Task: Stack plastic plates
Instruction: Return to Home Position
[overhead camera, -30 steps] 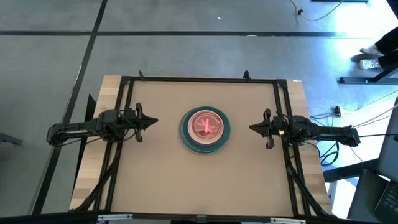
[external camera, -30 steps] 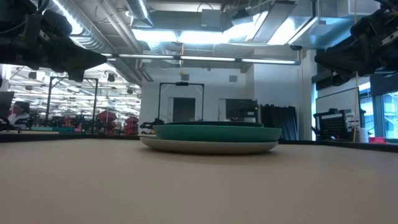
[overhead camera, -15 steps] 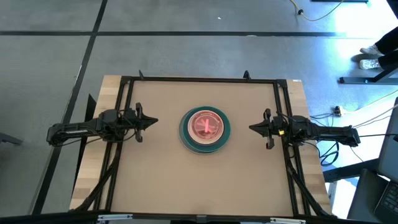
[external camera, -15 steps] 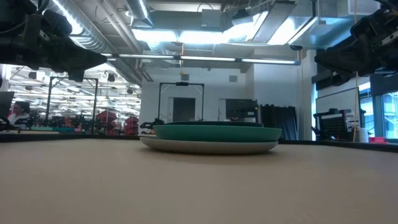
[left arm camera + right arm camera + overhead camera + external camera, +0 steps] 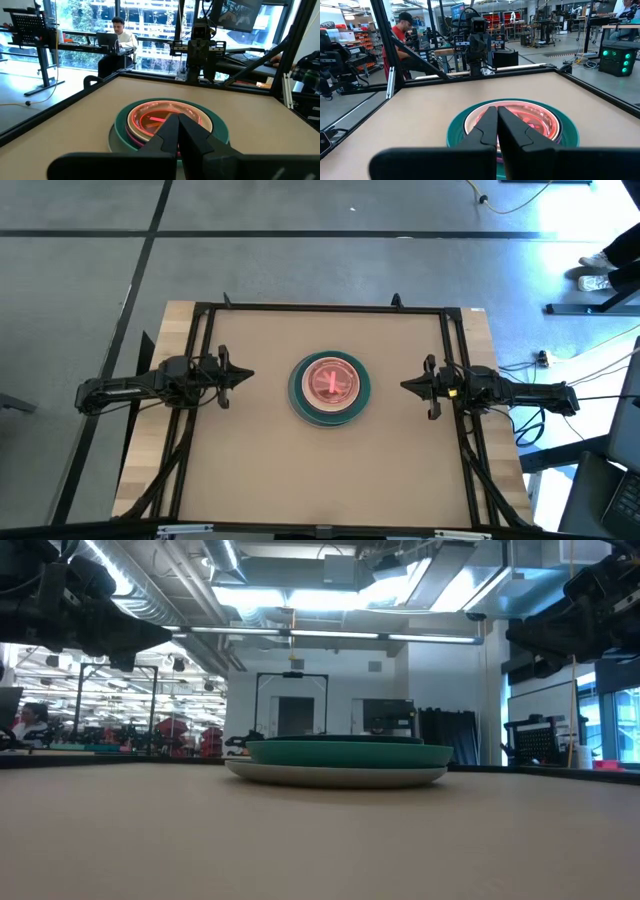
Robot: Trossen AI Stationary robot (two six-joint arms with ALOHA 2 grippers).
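One stack of plastic plates (image 5: 330,388) sits in the middle of the table, resting on a pale grey bottom plate (image 5: 335,775) with a teal plate (image 5: 350,753) above it and pink plates nested on top (image 5: 167,119) (image 5: 512,117). My left gripper (image 5: 248,375) hovers above the table left of the stack, shut, fingertips pointing at it (image 5: 177,120). My right gripper (image 5: 405,386) hovers to the right, shut, facing the stack (image 5: 497,112). Neither touches the plates.
A black frame (image 5: 320,308) runs around the brown table top. Bare table surface lies all around the stack (image 5: 330,480). People sit at desks in the room beyond the table (image 5: 117,37) (image 5: 402,37).
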